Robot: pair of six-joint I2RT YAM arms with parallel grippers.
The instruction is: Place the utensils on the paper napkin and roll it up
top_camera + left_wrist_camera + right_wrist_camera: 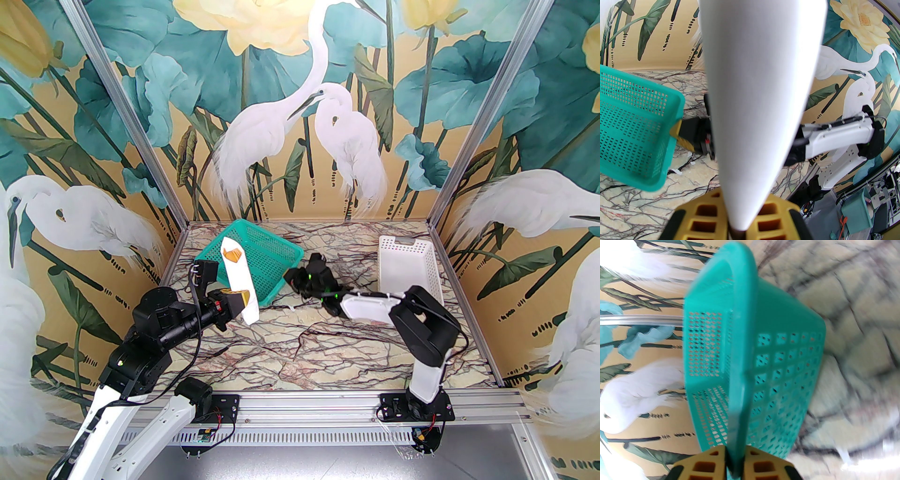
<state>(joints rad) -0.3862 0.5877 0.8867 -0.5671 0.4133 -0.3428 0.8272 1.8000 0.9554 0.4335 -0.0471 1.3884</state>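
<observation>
The paper napkin is rolled into a long white tube and held upright off the table. My left gripper is shut on its lower part. The utensils show as an orange-brown end poking from the roll's top. In the left wrist view the napkin roll rises from between the yellow fingers of my left gripper. My right gripper is shut on the rim of a green mesh basket, which is tilted up on one side. The right wrist view has the basket rim pinched in my right gripper.
A white perforated basket stands at the back right of the marbled table. The green basket sits just behind the napkin roll, and the right arm stretches across the middle. Painted walls enclose three sides.
</observation>
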